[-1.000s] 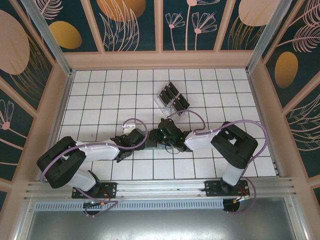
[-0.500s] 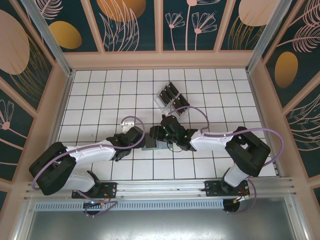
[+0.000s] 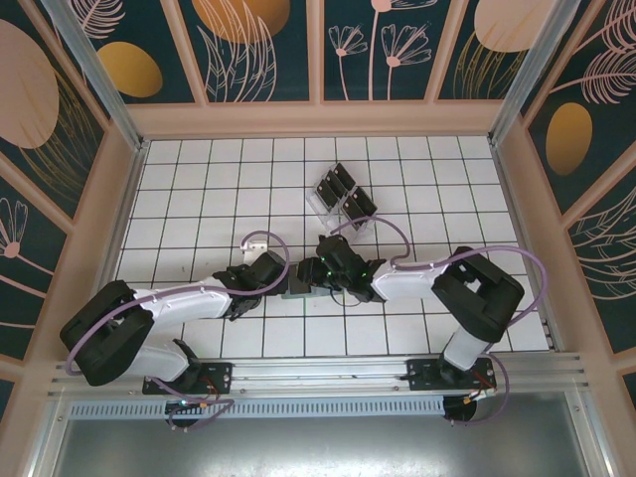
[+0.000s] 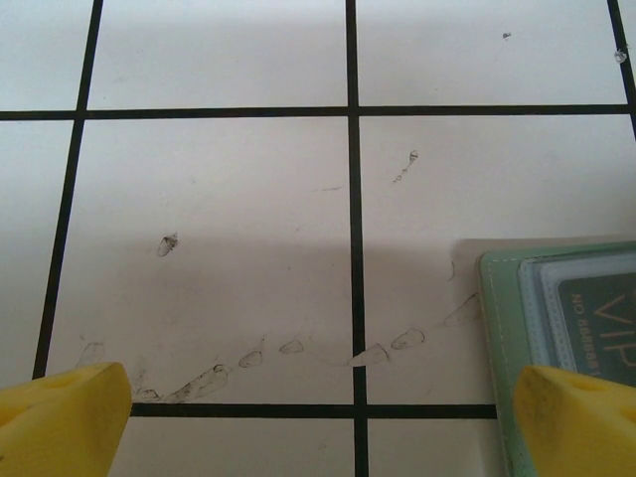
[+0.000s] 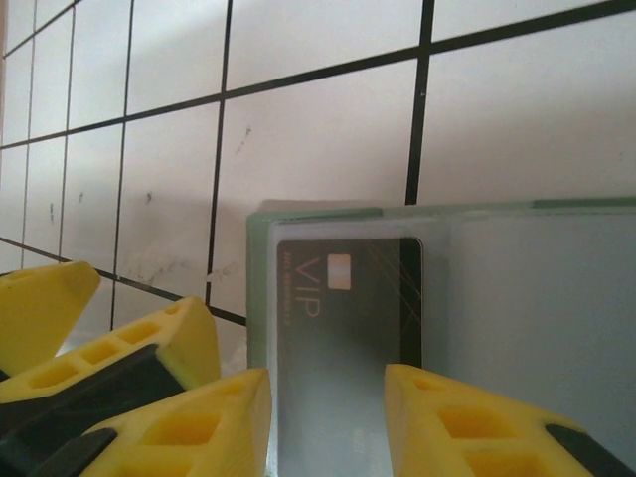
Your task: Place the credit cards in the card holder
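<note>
While left tool (image 4: pixel 323 409) gapes wide, empty, by grey-green square wallet (image 4: pixel 500 328), right tool (image 5: pixel 326 383) sits part-closed over black rectangular card (image 5: pixel 348 298); grip unclear.

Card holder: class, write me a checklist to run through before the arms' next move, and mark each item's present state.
1. Card holder flat on the tiles: ok.
2. VIP card inside the holder's outline: ok; fully seated: cannot tell.
3. Left gripper open, holding nothing: ok.
4. Right gripper above the holder, grip on the card: cannot tell.
5. More black cards waiting in the clear rack: ok.
</note>
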